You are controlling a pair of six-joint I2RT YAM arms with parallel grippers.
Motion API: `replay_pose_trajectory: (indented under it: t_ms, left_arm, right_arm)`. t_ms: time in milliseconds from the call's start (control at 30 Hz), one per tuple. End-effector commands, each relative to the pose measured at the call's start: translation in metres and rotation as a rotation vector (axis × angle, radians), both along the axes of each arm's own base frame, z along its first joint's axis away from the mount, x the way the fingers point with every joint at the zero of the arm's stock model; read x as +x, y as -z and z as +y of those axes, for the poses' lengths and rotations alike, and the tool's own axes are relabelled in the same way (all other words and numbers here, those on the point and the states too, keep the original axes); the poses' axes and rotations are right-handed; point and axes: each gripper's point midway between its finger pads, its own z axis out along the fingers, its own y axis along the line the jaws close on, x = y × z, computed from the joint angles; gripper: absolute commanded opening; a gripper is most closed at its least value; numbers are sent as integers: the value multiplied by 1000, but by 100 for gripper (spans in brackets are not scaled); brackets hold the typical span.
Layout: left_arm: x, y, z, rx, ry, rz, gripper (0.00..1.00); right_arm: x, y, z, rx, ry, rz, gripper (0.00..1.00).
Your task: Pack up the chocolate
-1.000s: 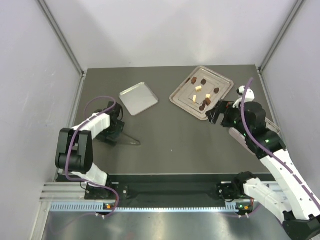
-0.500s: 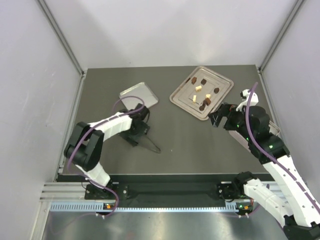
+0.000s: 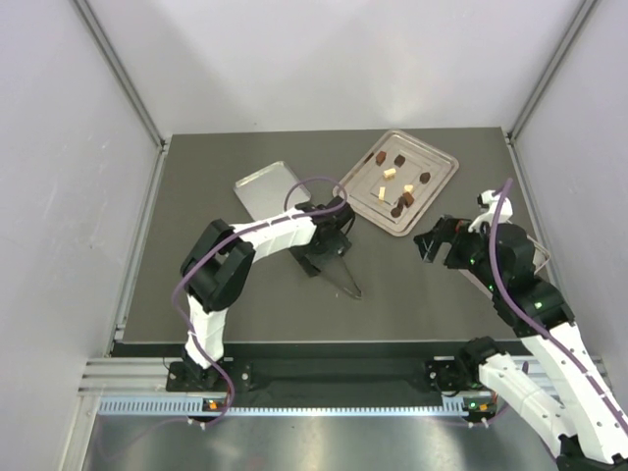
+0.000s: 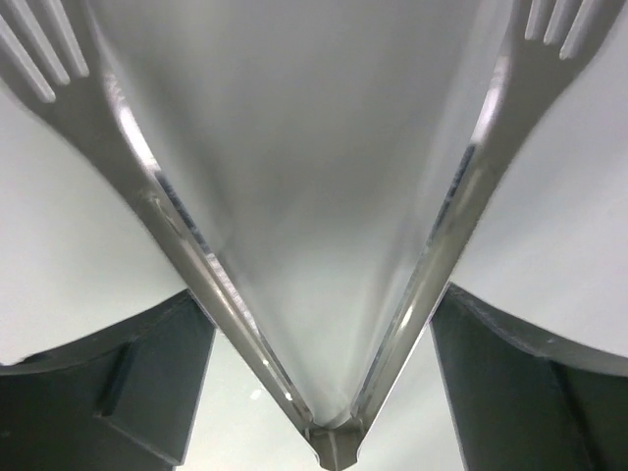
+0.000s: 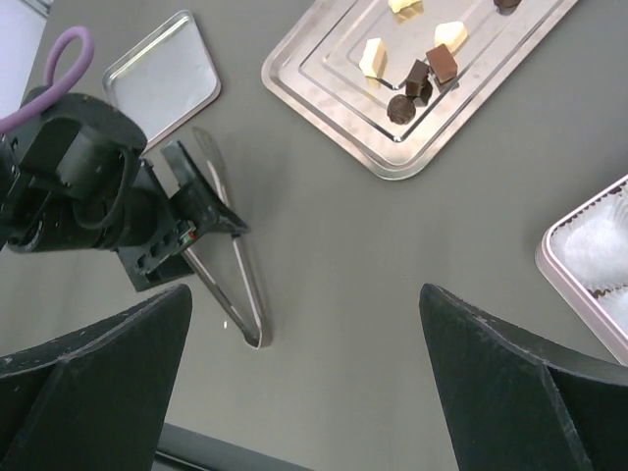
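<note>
Left tool [image 3: 326,257] is spread wide open, with a pair of metal tongs [image 4: 334,444] between its fingers. The wrist view shows the two arms of the tongs running up between its fingers, pressed against them on either side. The hinge end points toward the near edge of the desk [image 3: 412,294], away from the sweets. Whether the tongs touch the desk I cannot tell. Right tool [image 3: 429,239] is released, its fingers spread wide with nothing between them, hovering just off the near corner of the large silver tray [image 5: 324,69].

Packing looks not yet begun. The chocolate [image 5: 432,69], about eight small dark and cream pieces, lies scattered on that large tray at the far right of the desk. The pink box [image 5: 589,255] shows only at the right edge of the right wrist view. Its white liner is empty in the part that can be seen, and the rest is out of frame. Every piece therefore has to be lifted and carried over.

A smaller silver tray [image 5: 162,78] sits bare to the left. The left arm reaches across the middle of the desk, and its purple cable loops over that tray's corner. In the overhead view the right arm hides the box, so both arms would crowd the short path from tray to box.
</note>
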Motion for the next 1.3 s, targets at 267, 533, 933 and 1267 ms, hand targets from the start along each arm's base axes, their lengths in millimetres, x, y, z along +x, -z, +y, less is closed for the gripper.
replay_pose_trajectory:
  t_ms: [267, 533, 933, 1267]
  left_arm:
    - [5, -46, -3, 7, 97, -32, 99]
    - [29, -119, 3, -33, 216, -289, 99]
    - [35, -160, 116, -207, 369, -586, 99]
    - [-38, -238, 133, -222, 564, -859, 99]
  right_arm:
    - [7, 10, 4, -30, -1, 46, 100]
    - [26, 8, 16, -31, -23, 58, 100]
    - [41, 32, 112, -103, -303, 127, 100]
    - [59, 82, 175, -288, -361, 188, 100]
